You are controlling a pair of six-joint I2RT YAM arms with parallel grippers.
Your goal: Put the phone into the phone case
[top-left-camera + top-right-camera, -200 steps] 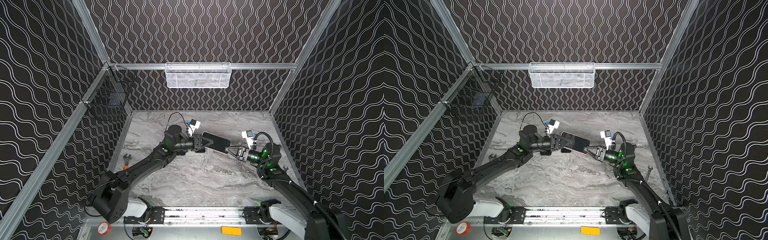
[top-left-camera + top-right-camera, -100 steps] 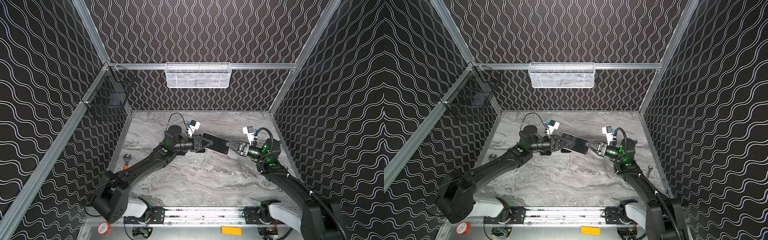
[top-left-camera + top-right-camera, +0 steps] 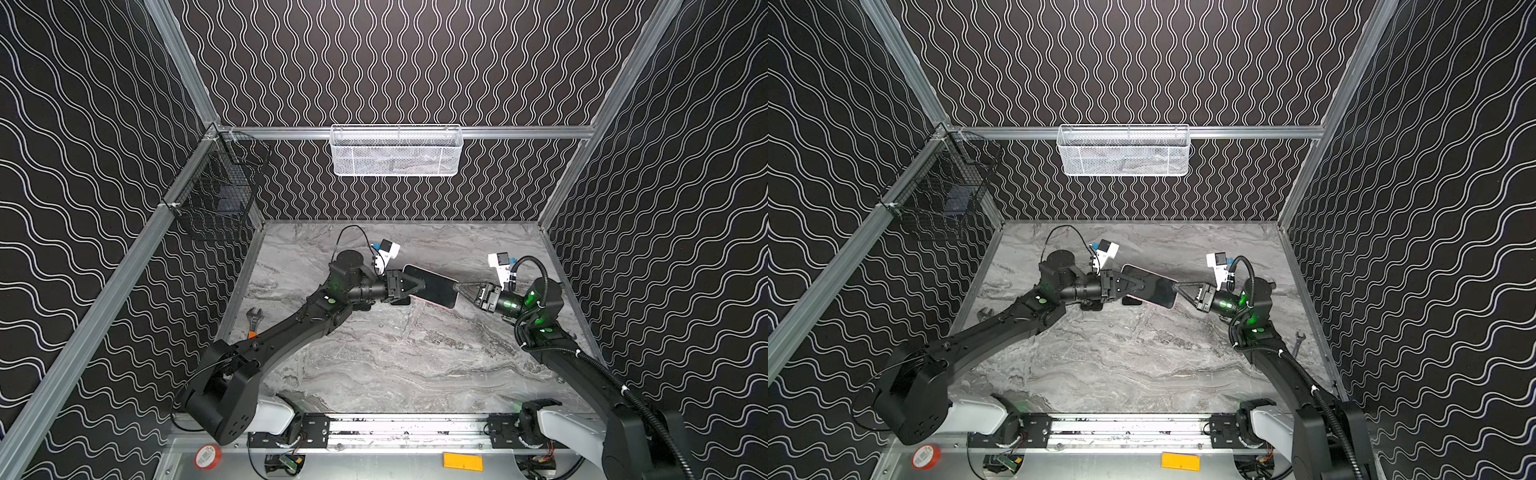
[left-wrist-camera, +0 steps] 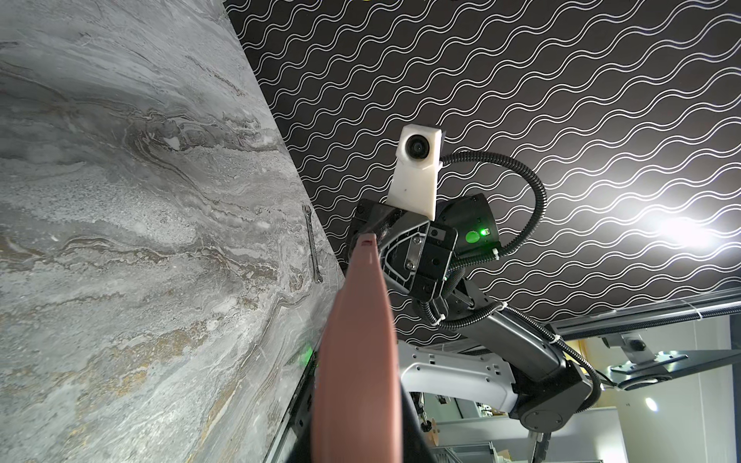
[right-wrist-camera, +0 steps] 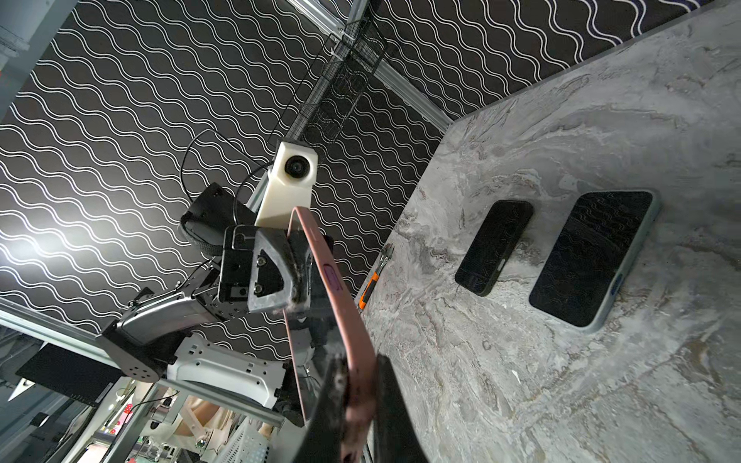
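Observation:
A dark-screened phone (image 3: 434,286) (image 3: 1154,287) with a pink phone case (image 4: 361,340) (image 5: 345,316) round its edge hangs above the table's middle, held between both arms. My left gripper (image 3: 419,285) (image 3: 1141,286) (image 5: 297,276) is shut on its left end. The right gripper (image 3: 458,288) (image 3: 1178,287) (image 5: 357,421) (image 4: 369,236) is shut on its right end, one finger on each face. In the left wrist view the pink edge hides my own jaws.
In the right wrist view a small black phone (image 5: 495,248) and a larger phone in a pale case (image 5: 593,256) lie flat on the marble table (image 3: 395,357). Wrenches lie by the left (image 3: 254,318) and right (image 3: 1298,343) walls. A white basket (image 3: 397,151) and a black basket (image 3: 216,199) hang above.
The right gripper has moved toward the back wall along the phone's free end and closed on it. The left arm and the phone have barely moved.

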